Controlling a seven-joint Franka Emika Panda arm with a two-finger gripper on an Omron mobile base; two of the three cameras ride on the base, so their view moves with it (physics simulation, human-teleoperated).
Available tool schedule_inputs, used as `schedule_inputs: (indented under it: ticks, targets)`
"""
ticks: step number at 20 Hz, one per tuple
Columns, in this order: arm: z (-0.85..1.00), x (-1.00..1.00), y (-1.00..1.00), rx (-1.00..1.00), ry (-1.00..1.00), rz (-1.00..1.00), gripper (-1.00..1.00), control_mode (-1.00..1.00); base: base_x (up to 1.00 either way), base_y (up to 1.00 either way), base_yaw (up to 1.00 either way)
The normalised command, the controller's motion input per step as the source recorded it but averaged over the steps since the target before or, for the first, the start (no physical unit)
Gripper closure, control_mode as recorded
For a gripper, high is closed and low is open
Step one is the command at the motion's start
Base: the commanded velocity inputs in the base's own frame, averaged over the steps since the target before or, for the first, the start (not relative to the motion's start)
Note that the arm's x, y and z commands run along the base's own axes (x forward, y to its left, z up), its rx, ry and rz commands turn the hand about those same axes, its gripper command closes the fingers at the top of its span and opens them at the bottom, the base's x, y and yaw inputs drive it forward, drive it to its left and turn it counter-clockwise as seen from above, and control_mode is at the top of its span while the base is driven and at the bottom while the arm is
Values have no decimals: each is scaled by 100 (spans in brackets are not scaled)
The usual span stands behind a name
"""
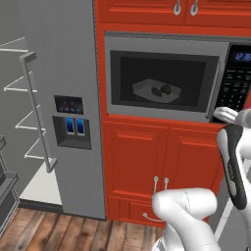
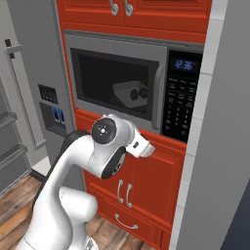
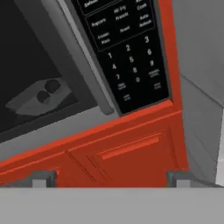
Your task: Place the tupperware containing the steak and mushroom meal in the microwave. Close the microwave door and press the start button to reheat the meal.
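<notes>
The microwave (image 1: 166,44) is built in between red cabinets, and the microwave door (image 1: 162,109) is shut. Through its dark glass the tupperware (image 1: 147,89) (image 2: 124,93) (image 3: 26,100) rests on the cavity floor. Two small dark lumps (image 1: 162,90) lie in it; I cannot tell the steak from the mushroom through the glass. The black keypad (image 3: 127,57) (image 2: 179,97) with its blue display is to the right of the door. My gripper (image 3: 111,178) is open and holds nothing. It is close in front of the red strip just below the keypad and the door's lower right corner.
A tall grey fridge (image 1: 63,59) with a bar handle (image 1: 37,112) and a dispenser (image 1: 72,126) stands to the left. Red cabinet doors (image 1: 162,162) run below the microwave. A grey wall panel (image 2: 219,146) rises close on the right.
</notes>
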Motion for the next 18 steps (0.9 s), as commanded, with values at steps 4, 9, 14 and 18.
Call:
schedule_inputs:
  ticks: [4, 9, 14, 18]
  targets:
    - [-21, -10, -6, 38, -31, 0, -100, -100, 0, 0, 0]
    - [0, 0, -2, 12, -6, 0, 100, -100, 0, 0, 0]
    - [4, 0, -4, 7, 0, 0, 100, -100, 0, 0, 0]
    - [5, 0, -13, 10, 0, 0, 100, -100, 0, 0, 0]
